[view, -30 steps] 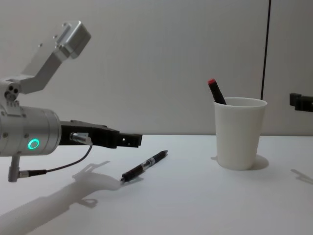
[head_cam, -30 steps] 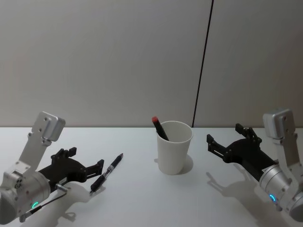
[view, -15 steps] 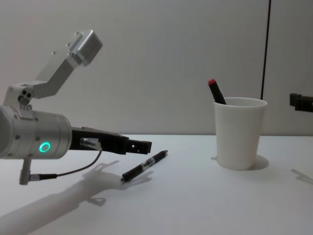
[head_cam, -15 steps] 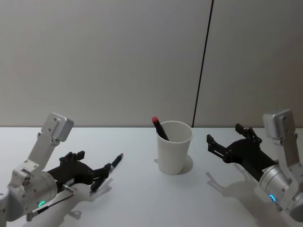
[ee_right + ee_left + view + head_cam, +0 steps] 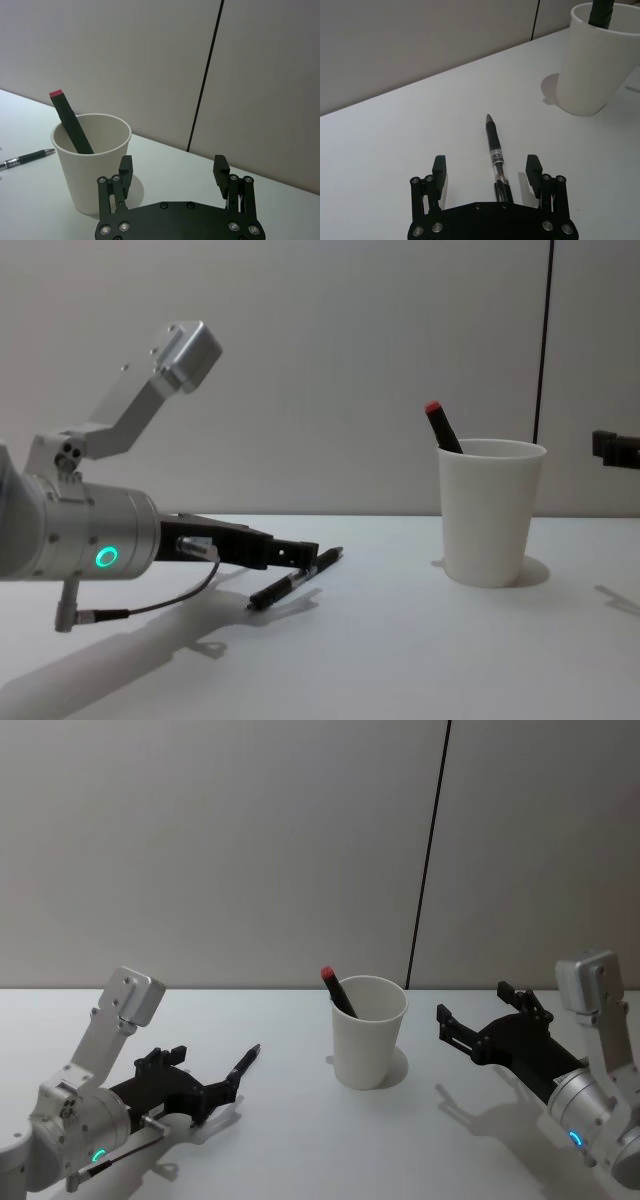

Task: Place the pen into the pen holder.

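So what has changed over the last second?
The left gripper slid forward and lower; its open fingers now straddle the black ballpoint pen, not yet gripping it. The pen, the white paper cup with its red-capped marker, and the open right gripper stayed put.

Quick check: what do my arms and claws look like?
Both arms end in silver cylindrical wrists, each with a ring light (green on the left, blue on the right) and an angled silver bracket carrying a boxy block. The left claw and right claw are matte black: two squared fingers on a flat, screw-studded plate. A thin dark cable loops under the left wrist.
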You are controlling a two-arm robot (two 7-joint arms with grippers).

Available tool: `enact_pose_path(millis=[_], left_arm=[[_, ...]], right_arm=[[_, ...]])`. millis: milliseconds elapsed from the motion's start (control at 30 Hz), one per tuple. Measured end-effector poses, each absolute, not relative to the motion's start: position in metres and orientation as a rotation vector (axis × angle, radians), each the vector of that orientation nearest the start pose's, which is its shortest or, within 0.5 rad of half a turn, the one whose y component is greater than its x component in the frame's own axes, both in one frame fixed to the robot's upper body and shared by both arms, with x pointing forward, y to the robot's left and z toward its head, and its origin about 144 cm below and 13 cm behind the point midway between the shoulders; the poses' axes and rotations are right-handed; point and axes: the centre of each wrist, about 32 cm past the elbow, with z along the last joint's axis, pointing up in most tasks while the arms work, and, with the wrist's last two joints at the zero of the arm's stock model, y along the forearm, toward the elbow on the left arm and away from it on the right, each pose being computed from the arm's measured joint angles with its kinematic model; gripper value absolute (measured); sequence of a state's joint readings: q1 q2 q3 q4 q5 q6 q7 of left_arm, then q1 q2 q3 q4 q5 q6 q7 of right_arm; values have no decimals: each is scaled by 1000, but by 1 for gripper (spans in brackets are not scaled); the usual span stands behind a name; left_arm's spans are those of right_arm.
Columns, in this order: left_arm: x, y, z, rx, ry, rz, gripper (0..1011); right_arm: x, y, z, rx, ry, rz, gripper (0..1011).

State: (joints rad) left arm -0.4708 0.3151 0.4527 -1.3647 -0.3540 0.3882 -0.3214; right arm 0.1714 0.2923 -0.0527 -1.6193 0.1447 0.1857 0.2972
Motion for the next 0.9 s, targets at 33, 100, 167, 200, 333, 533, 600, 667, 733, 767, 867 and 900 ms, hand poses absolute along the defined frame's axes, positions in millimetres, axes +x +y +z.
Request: enact_pose_path(millis=[33, 100, 167, 200, 333, 533, 600, 667, 733, 767, 867, 900], left_arm=[[564, 207, 1219, 286, 122, 917, 1002], [565, 207, 1218, 285, 123, 917, 1002], [565, 206, 1217, 283, 124, 916, 1002], [566, 206, 1216, 282, 125, 915, 1002], [567, 205, 1213, 279, 130, 914, 1002], [568, 204, 1210, 277, 139, 911, 1002], [569, 204, 1209, 276, 144, 909, 1002], [569, 204, 1208, 275, 148, 907, 1002], [570, 203, 1207, 274, 153, 905, 1002], [571, 203, 1206, 273, 157, 903, 1002], [572, 202, 1205, 272, 162, 901, 1002], [573, 202, 1205, 272, 164, 900, 1002]], right_arm=[[502, -293, 1223, -119, -117, -1236, 1001], [502, -293, 1223, -119, -117, -1236, 1001], [502, -293, 1223, -119, -117, -1236, 1001], [502, -293, 1223, -119, -117, -1236, 1001], [502, -293, 1223, -119, -117, -1236, 1001], [502, -293, 1223, -119, -117, -1236, 1001], [502, -293, 1223, -119, -117, -1236, 1001], [502, -293, 1223, -119, -117, -1236, 1001], [502, -293, 1223, -119, -117, -1236, 1001], [502, -293, 1223, -119, -117, -1236, 1001], [502, -293, 1223, -119, -117, -1236, 1001], [502, -293, 1223, -119, -117, -1236, 1001]])
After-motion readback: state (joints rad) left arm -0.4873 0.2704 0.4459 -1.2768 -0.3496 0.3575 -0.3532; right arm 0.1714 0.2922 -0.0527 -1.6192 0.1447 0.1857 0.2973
